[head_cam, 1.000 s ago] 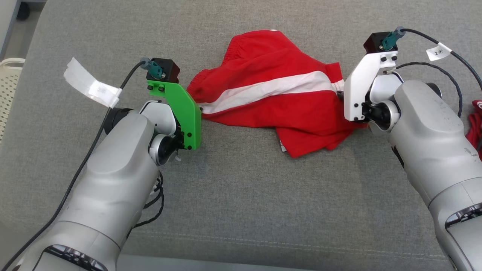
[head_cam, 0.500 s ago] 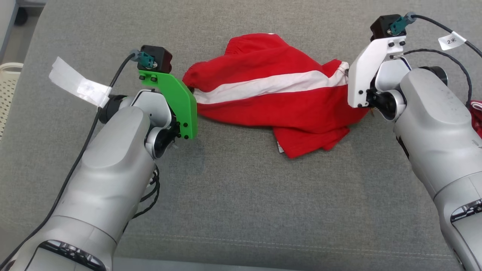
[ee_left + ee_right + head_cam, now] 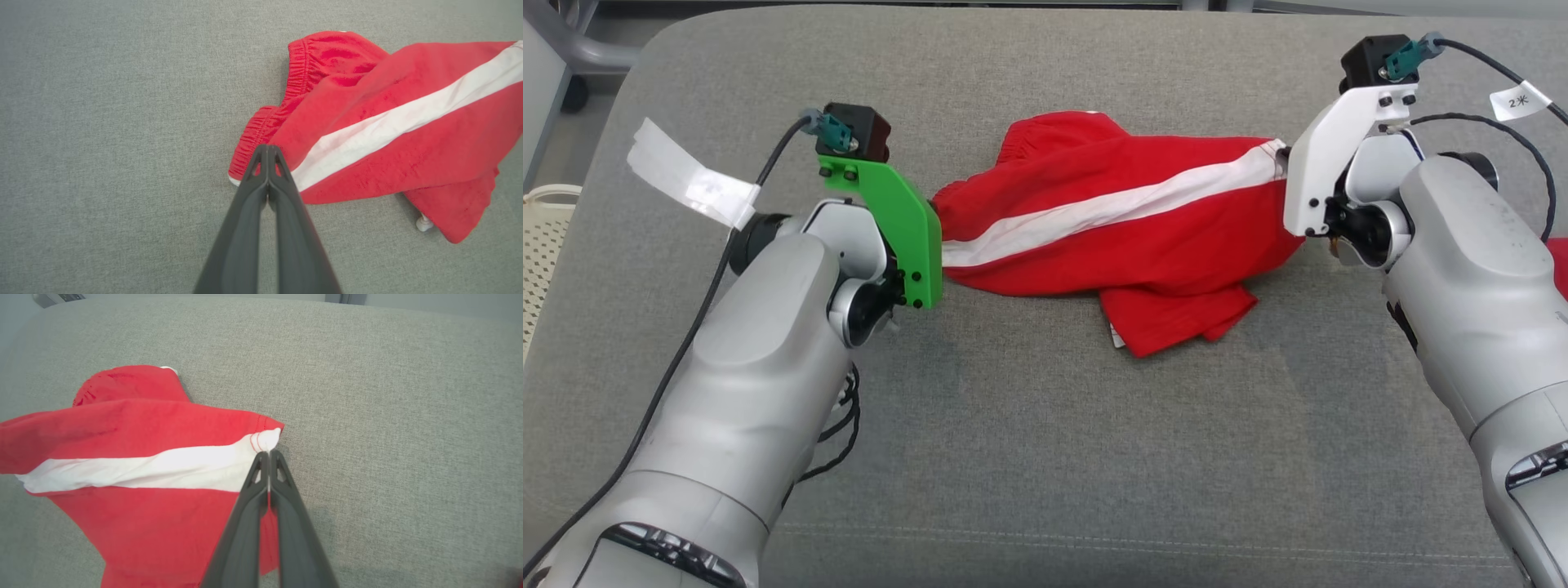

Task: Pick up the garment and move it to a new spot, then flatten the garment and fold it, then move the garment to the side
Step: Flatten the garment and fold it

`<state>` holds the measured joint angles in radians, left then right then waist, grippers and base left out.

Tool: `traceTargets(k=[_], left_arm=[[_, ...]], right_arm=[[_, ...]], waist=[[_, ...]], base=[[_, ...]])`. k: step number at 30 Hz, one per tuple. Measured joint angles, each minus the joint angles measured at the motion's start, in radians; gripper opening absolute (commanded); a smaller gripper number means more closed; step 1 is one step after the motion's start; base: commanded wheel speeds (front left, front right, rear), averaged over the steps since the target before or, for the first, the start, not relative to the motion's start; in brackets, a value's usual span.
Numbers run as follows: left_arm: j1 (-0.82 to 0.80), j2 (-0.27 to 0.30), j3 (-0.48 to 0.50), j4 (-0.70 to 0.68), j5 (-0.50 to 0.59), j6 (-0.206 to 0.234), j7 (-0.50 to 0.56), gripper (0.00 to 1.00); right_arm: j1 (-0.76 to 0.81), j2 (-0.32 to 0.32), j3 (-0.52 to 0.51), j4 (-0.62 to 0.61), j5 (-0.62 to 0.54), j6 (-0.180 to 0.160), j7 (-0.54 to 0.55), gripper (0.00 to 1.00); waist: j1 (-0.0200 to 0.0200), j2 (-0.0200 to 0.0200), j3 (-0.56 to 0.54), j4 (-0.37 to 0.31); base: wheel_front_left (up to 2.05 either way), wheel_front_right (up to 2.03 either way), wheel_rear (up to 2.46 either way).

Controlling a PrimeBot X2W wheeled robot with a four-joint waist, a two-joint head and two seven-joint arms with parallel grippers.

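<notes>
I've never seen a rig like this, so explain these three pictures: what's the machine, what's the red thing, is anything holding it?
It is a two-armed robot. The wide picture is from a camera on its head, looking down at its left arm, with a green bracket, and right arm, with a white bracket. The other two are from cameras on each wrist, looking along that arm's dark fingers. On the grey cushioned surface lies a red garment with a white stripe. The left jaws are shut on its elastic waistband end, the right jaws on its hem, each at an end of the stripe.
</notes>
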<state>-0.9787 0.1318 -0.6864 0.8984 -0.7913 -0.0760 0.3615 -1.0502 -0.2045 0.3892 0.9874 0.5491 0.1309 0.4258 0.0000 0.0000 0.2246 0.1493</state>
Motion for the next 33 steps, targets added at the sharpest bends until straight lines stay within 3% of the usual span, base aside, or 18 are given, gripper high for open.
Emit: traceTargets(k=[1,2,3,4,33], left_arm=[[0.002,0.003,-0.011,0.007,0.0,0.001,0.025,0.0],[0.009,0.006,-0.015,0.012,0.0,0.002,0.036,0.25],[0.018,0.007,-0.016,0.013,0.0,0.003,0.039,0.99],[0.024,0.006,-0.013,0.013,-0.007,0.006,0.039,1.0],[0.023,-0.038,-0.023,0.104,-0.034,0.03,0.024,1.0]], right_arm=[[0.005,0.001,0.002,0.006,0.002,0.0,0.001,0.0],[0.008,0.001,-0.001,0.015,0.003,0.0,0.001,0.0],[0.011,0.002,-0.001,0.022,0.003,0.0,0.003,0.95],[0.012,0.002,-0.007,0.034,0.002,0.0,0.0,1.0],[-0.044,0.039,0.009,0.174,-0.075,0.0,-0.057,1.0]], waist=[[0.0,0.0,-0.005,-0.001],[0.0,0.0,-0.009,-0.002],[0.0,0.0,-0.012,-0.003],[0.0,0.0,-0.011,-0.003],[0.0,0.0,0.077,0.018]], base=[[0.0,0.0,0.0],[0.0,0.0,0.0],[0.0,0.0,0.0],[0.0,0.0,0.0],[0.0,0.0,0.0]])
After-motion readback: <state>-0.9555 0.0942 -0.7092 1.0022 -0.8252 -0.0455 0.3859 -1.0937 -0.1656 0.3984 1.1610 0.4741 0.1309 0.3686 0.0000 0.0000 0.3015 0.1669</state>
